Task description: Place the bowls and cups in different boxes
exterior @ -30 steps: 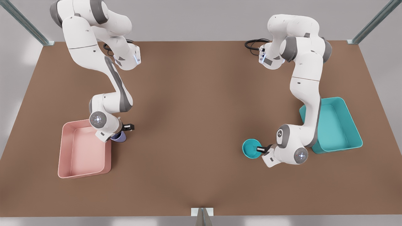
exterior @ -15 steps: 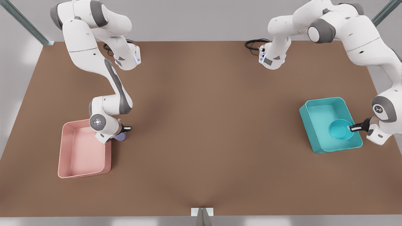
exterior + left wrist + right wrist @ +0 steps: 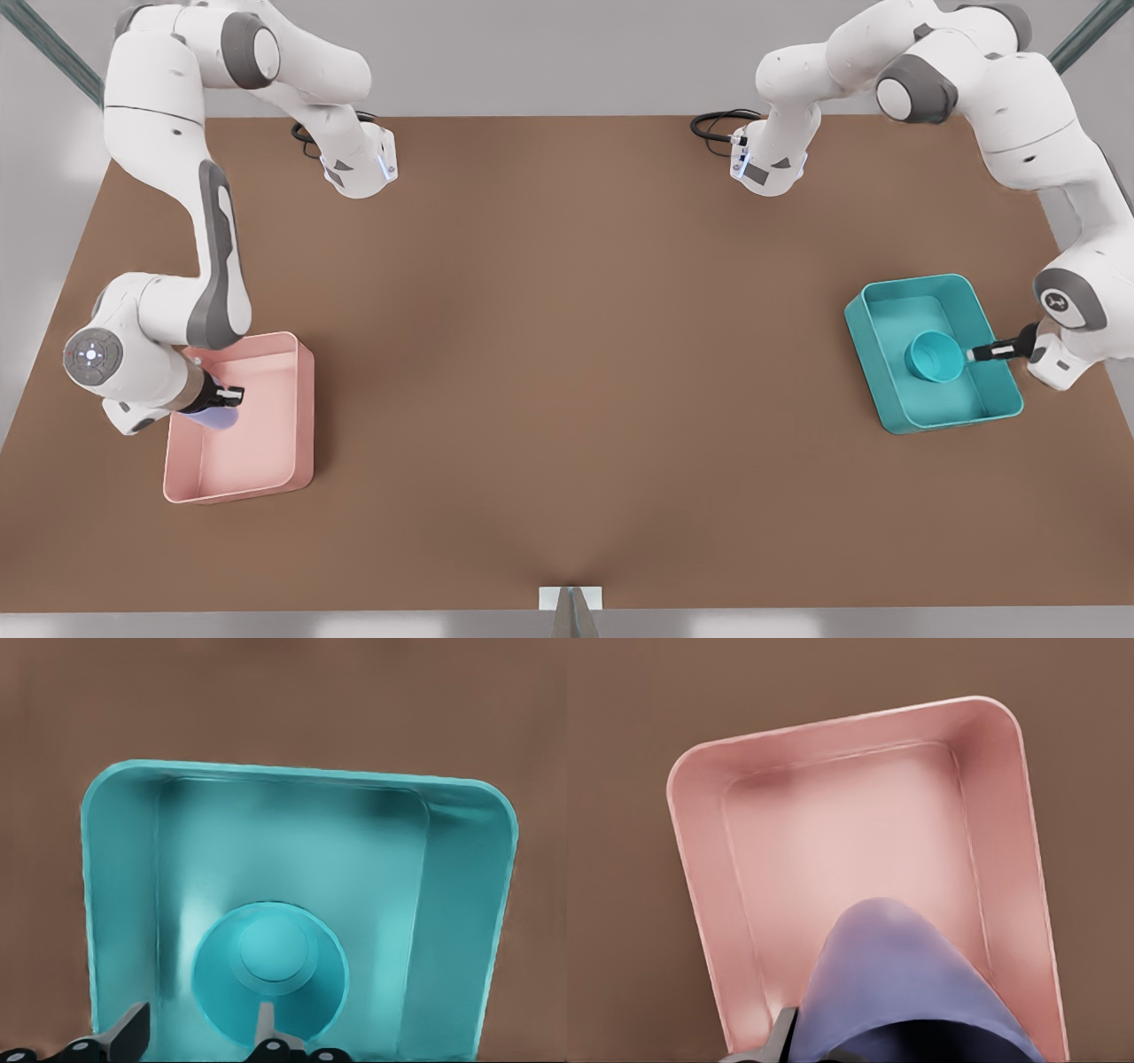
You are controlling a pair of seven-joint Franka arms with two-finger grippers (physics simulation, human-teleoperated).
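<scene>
— In the teal box (image 3: 998,400), what is there?
— The teal bowl (image 3: 933,356), inside the box's outline; the left gripper (image 3: 982,353) has its fingers (image 3: 264,1028) open at the bowl's rim.
— And at the front view's left?
— The lavender cup (image 3: 213,416), tilted over the pink box (image 3: 266,461), is gripped by the right gripper (image 3: 223,395), fingers closed on it. Both boxes sit well apart on the brown counter (image 3: 567,354).

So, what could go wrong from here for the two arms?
The right gripper holds the purple cup tilted over the pink box; released this way, it may roll or tip inside. The left gripper is open by the bowl's rim in the teal box; pulling away carelessly could drag the bowl.
</scene>
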